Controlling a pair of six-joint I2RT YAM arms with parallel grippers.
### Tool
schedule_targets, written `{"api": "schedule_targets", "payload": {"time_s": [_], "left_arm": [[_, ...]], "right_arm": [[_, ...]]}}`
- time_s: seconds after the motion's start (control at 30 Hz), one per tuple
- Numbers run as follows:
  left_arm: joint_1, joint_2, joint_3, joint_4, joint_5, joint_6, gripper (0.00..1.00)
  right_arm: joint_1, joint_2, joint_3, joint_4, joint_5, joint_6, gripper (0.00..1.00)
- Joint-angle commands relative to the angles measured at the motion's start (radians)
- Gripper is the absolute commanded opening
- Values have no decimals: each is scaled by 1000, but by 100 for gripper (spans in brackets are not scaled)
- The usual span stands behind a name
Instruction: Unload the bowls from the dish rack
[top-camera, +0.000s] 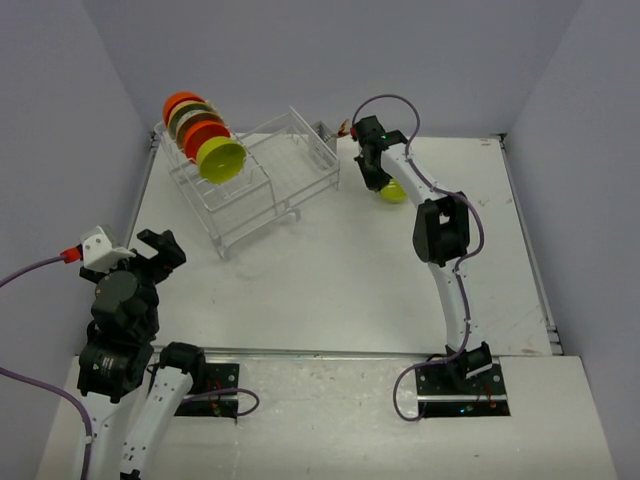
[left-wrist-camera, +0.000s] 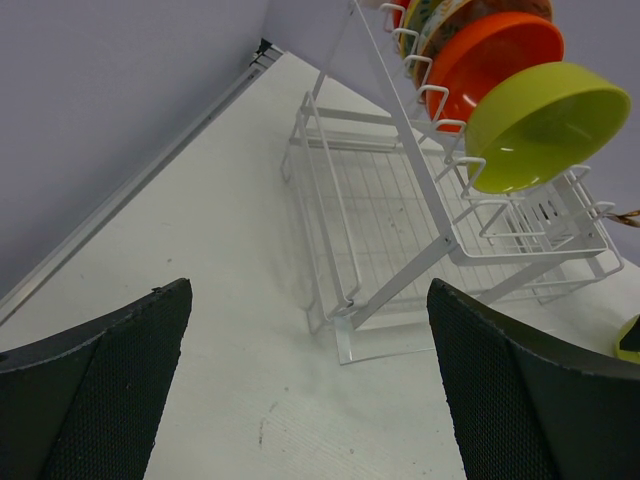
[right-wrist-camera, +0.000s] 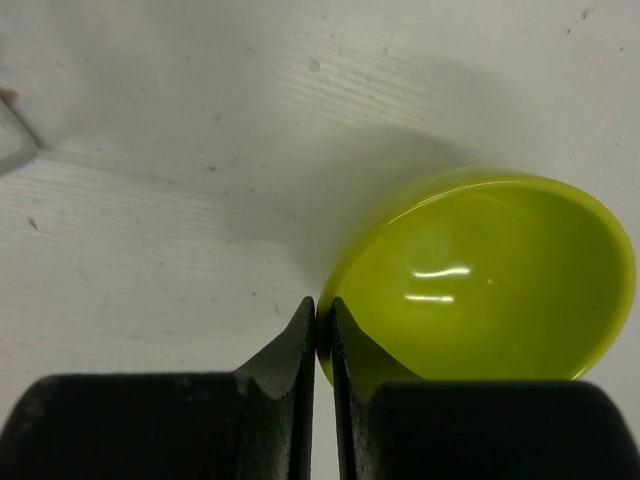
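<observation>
The left arm (top-camera: 120, 320) is folded over the near-left corner of the table (top-camera: 340, 285), its left gripper (left-wrist-camera: 310, 290) held with 2 jaws spread wide. The right arm (top-camera: 445, 260) stretches toward the far edge, its right gripper (right-wrist-camera: 322, 312) pinched tight on the lime-green bowl (right-wrist-camera: 480, 280) at the rim.

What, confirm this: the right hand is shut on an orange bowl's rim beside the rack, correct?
No. The bowl is lime-green, not orange; the right wrist view shows it. The right hand is shut on its rim beside the rack.

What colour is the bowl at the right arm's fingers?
Lime green: the bowl shows best in the right wrist view, its rim pinched between the fingers.
</observation>
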Motion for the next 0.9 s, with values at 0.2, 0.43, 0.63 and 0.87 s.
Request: {"api": "schedule_targets", "payload": {"time_s": [0.2, 0.43, 0.63, 0.87], "left_arm": [[-7, 4, -3, 33, -2, 0, 100], [-7, 3, -3, 33, -4, 0, 100], [-4, 0, -3, 30, -22, -8, 100], [-1, 1, -1, 19, -38, -17, 100]], "right_arm": [[-4, -44, 6, -80, 8, -72, 57], [-2, -364, -99, 1, -59, 104, 61], [72, -971, -761, 704, -413, 612, 74], [329, -993, -1061, 1363, -308, 1179, 88]]}}
